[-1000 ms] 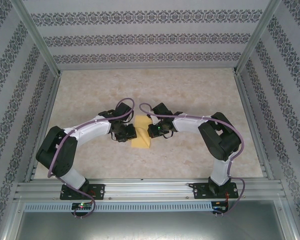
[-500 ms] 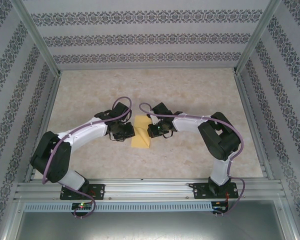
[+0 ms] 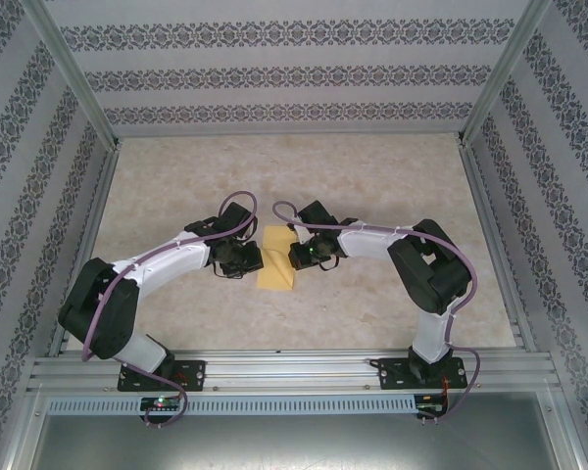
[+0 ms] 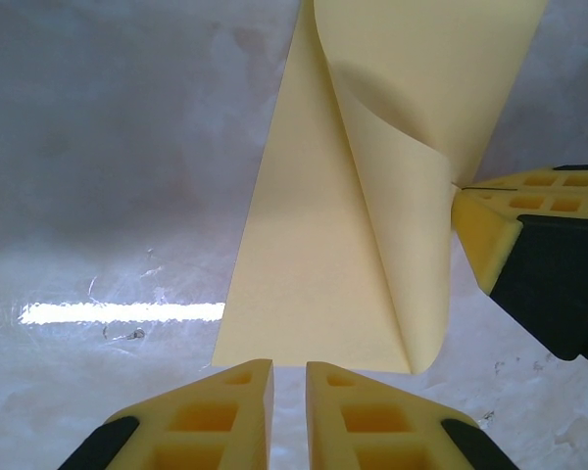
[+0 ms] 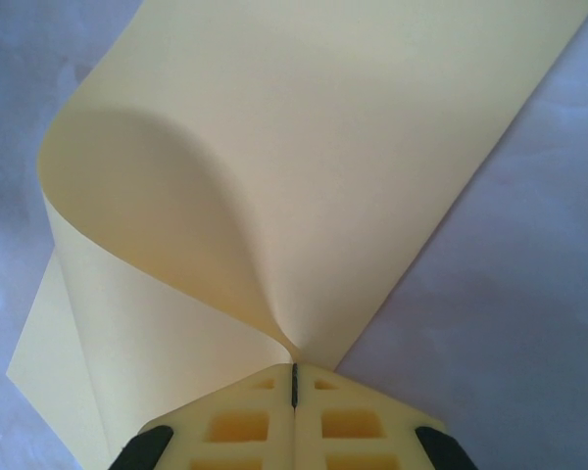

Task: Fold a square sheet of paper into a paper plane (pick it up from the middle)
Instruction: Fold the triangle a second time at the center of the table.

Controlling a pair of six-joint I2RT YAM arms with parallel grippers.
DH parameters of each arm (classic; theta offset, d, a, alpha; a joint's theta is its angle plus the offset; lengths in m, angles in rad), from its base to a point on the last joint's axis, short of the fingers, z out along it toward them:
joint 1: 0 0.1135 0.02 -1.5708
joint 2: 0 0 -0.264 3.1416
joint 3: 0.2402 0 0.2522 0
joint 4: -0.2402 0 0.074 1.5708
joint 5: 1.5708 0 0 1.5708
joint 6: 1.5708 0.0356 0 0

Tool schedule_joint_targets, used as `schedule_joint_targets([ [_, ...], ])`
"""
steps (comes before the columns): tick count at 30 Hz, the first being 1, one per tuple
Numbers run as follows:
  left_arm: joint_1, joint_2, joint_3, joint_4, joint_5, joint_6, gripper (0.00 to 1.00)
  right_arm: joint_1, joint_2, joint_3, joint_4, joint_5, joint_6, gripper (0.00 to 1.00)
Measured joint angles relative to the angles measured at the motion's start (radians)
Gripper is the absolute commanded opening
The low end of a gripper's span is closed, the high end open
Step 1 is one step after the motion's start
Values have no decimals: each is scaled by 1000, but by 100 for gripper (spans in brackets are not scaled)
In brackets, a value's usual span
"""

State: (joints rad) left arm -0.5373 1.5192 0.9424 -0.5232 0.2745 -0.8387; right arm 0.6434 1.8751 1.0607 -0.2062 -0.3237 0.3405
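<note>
The square sheet of paper (image 5: 323, 147) is being clamped by the right end effector (image 5: 294, 370); the left end effector (image 4: 289, 366) is being held slightly apart.

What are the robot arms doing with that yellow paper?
They are folding the square sheet of paper on the table. The right hand pinches it, with one side curled over in a loop, not yet pressed flat. The left hand, barely open, sits at the paper's edge, gripping nothing.
</note>
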Motion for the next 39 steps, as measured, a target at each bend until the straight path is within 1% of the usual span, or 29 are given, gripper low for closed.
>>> schedule_joint_targets([
  [12,0,-3,0,9,-5,0,17,0,2,1,0,0,0,6],
  [16,1,2,0,24,13,0,17,0,2,1,0,0,0,6],
  [26,0,124,-2,101,99,0,16,0,2,1,0,0,0,6],
  [39,1,192,-13,107,105,0,13,0,2,8,-8,-7,0,6],
])
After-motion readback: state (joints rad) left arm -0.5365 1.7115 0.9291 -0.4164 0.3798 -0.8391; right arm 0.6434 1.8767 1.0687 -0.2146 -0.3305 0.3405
